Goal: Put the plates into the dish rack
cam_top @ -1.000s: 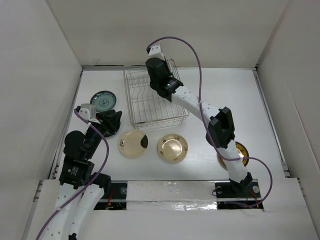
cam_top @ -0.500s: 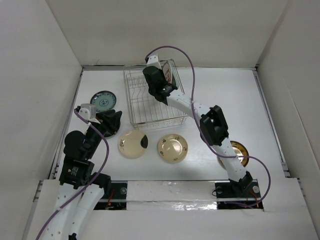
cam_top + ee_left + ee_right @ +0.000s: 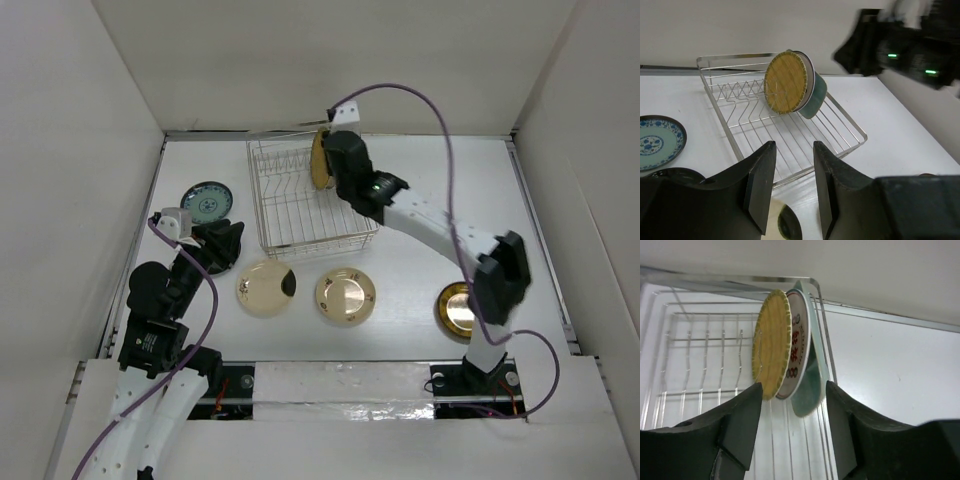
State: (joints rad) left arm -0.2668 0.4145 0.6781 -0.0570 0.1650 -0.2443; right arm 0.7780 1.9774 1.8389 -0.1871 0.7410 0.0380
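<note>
Well, yellow plate [image 3: 771, 345], white plate [image 3: 797, 340] and green plate [image 3: 812, 385] stand on edge in the rack [image 3: 290, 205] at the far edge of the table [image 3: 450, 170]. Right gripper [image 3: 793, 390] gapes empty beside them; left gripper [image 3: 793, 150], near the left edge, gapes too.

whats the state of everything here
dish rack: three plates in
woven yellow plate: racked
white plate: racked
pale green plate: racked
blue-patterned plate: lying flat
dark-patch plate: lying flat
cream-gold plate: lying flat
dark-and-gold plate: lying flat
left tool: open
right tool: open
</note>
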